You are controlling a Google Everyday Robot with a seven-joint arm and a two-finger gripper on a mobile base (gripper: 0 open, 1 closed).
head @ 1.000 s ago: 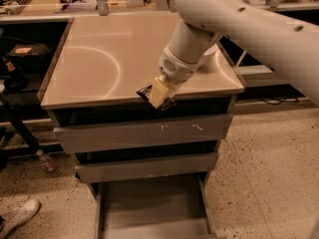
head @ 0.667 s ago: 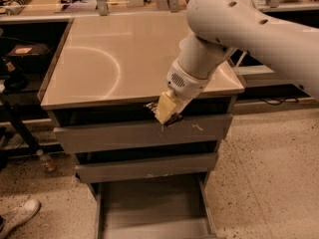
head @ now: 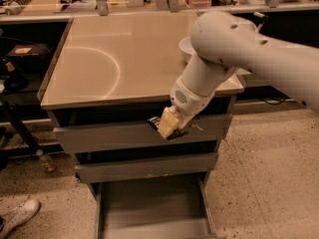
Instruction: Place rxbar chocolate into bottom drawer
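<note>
My gripper (head: 167, 126) hangs in front of the top drawer's grey front, just below the front edge of the table top. It is shut on the rxbar chocolate (head: 175, 133), a small flat black wrapper that shows at the sides of the pale fingers (head: 168, 122). The bottom drawer (head: 152, 208) is pulled out below, a shallow grey tray with a bare floor. The bar is held well above it, roughly over its middle.
A white bowl (head: 188, 49) stands on the table top (head: 114, 59) at the right, partly hidden by my arm. Two grey drawer fronts (head: 144, 167) sit above the open tray. A white shoe (head: 20, 215) and a bottle (head: 45, 161) lie on the floor at the left.
My gripper has moved forward and down with the bar, from over the table's front edge to in front of the top drawer's face.
</note>
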